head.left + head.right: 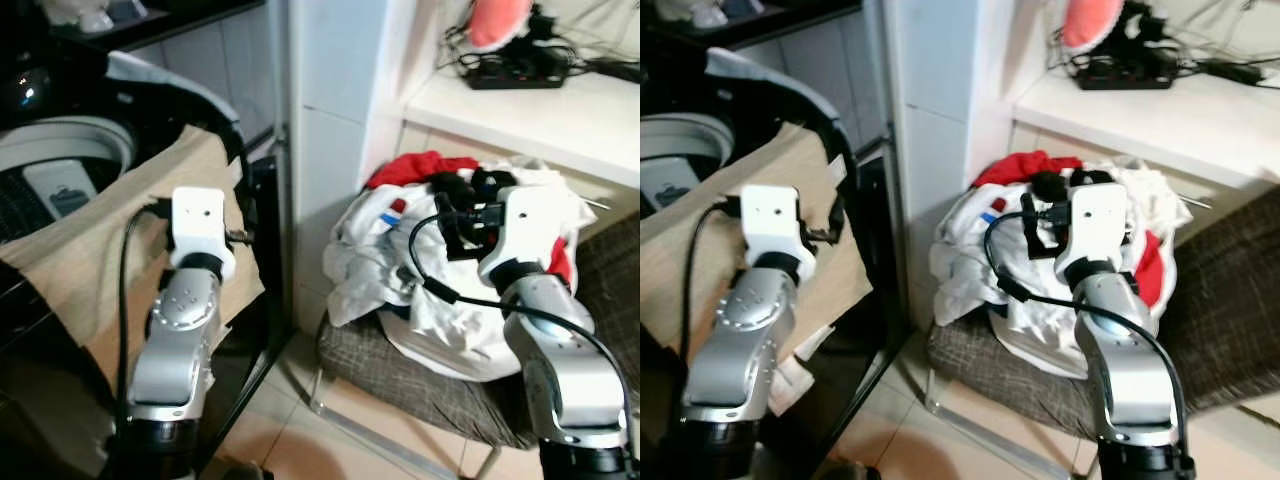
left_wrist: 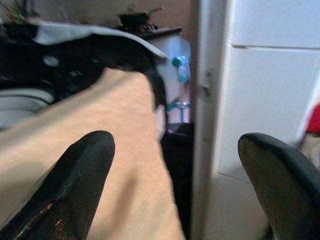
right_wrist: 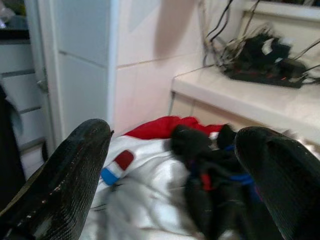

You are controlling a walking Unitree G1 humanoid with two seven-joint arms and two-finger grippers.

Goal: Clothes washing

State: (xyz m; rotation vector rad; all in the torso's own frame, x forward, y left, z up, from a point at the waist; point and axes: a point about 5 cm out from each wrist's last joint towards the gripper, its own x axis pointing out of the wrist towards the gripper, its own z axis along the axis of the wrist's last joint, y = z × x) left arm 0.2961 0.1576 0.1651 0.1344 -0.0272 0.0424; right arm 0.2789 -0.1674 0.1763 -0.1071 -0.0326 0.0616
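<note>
Laundry pile: you have a heap of mostly white crumpled clothes (image 1: pixel 440 290) lying on the grey woven seat of a chair (image 1: pixel 420 385), to the right of the white tiled pillar (image 1: pixel 335 130).
Colours in the pile: a red garment (image 3: pixel 165 126) shows at the back, a black bundle with blue and red trim (image 3: pixel 220 175) lies on top, and a small red, white and blue patch (image 3: pixel 117 167) sits on the white fabric.
Writing: you can read no brand or label; the patch is too blurred.
Right gripper (image 3: pixel 172 172): held just above the pile, its two black fingers (image 3: pixel 65 180) spread wide with nothing between them.
Left gripper (image 2: pixel 177 182): raised over the beige cloth (image 1: pixel 130 230) draped across the washing machine, fingers (image 2: pixel 75 180) apart and holding nothing.
Washing machine: the dark washer (image 1: pixel 60 160) stands at your left, its grey rim partly showing past the beige cloth.
White surface (image 1: pixel 540 115): behind the chair; a black power strip with tangled cables (image 1: pixel 515 65) lies on it.
</note>
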